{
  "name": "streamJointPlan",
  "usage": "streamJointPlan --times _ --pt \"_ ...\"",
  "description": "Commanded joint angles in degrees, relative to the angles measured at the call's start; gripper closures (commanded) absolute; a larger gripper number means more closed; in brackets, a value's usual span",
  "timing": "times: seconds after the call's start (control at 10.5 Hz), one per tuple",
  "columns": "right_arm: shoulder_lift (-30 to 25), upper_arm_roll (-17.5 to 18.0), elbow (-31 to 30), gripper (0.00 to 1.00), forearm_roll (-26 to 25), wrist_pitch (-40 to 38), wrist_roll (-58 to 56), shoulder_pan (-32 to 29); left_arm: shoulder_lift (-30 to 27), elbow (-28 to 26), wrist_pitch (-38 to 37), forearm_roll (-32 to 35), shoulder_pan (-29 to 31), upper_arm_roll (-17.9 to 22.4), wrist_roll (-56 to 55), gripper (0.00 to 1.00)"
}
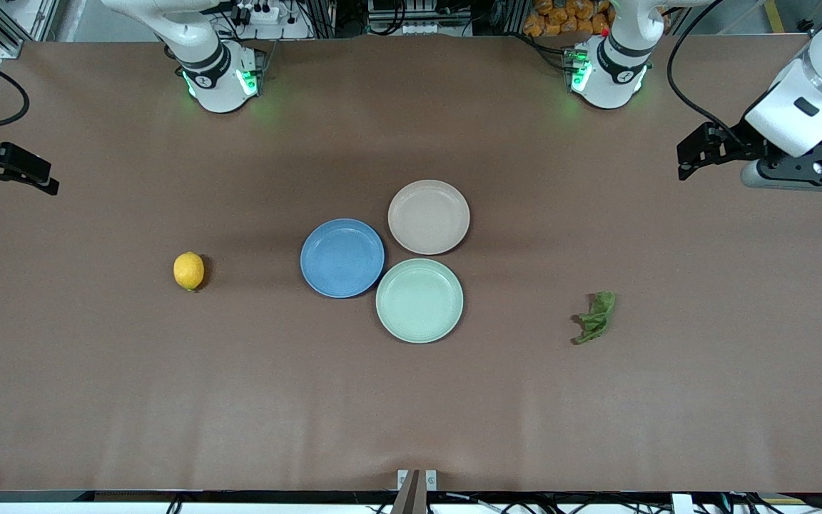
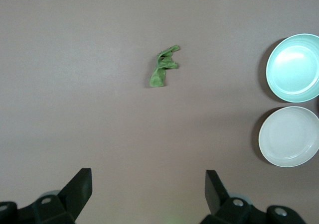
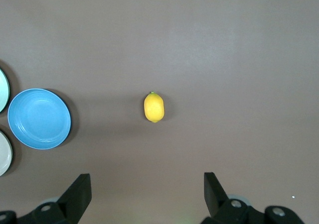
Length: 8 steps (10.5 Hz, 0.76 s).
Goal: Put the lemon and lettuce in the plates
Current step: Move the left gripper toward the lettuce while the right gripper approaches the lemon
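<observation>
The yellow lemon (image 1: 188, 271) lies on the brown table toward the right arm's end, beside the blue plate (image 1: 342, 258). It also shows in the right wrist view (image 3: 154, 107). The green lettuce (image 1: 596, 318) lies toward the left arm's end and shows in the left wrist view (image 2: 163, 67). The beige-pink plate (image 1: 429, 216) sits near the blue one. Both plates are empty. My left gripper (image 1: 691, 153) hangs open and empty over bare table at its end (image 2: 148, 189). My right gripper (image 1: 43, 178) hangs open and empty over bare table at its end (image 3: 147, 191).
A pale mint-green plate (image 1: 419, 300) sits against the blue and beige plates, nearer to the front camera, and is empty. Both arm bases stand along the table's edge farthest from the front camera. The brown table (image 1: 411, 414) is wide around the objects.
</observation>
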Motion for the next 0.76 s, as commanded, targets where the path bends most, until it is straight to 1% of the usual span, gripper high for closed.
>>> streamJointPlan --times 0.0,0.19,0.38,0.57,0.66 --pt "-0.53 0.5 -0.31 0.0 0.02 -0.48 -0.32 -0.77 1.97 0.06 2.92 1.14 -0.33 -0.21 -0.8 0.0" --pt "-0.45 0.5 -1.26 0.0 0.11 -0.04 -0.4 -0.86 4.86 -0.82 5.47 0.62 -0.25 -0.83 -0.8 0.0" --pt "-0.44 0.5 -2.58 0.0 0.2 0.4 -0.4 -0.86 7.07 -4.93 11.78 0.62 -0.42 -1.18 -0.8 0.0" --pt "-0.53 0.59 -6.44 0.0 0.28 2.93 -0.49 -0.77 9.17 -7.58 16.1 0.7 -0.33 -1.18 -0.19 0.0" --pt "-0.53 0.59 -7.94 0.0 0.28 4.52 -0.49 -0.68 11.71 -7.68 17.43 1.05 -0.42 -1.18 -0.18 0.0"
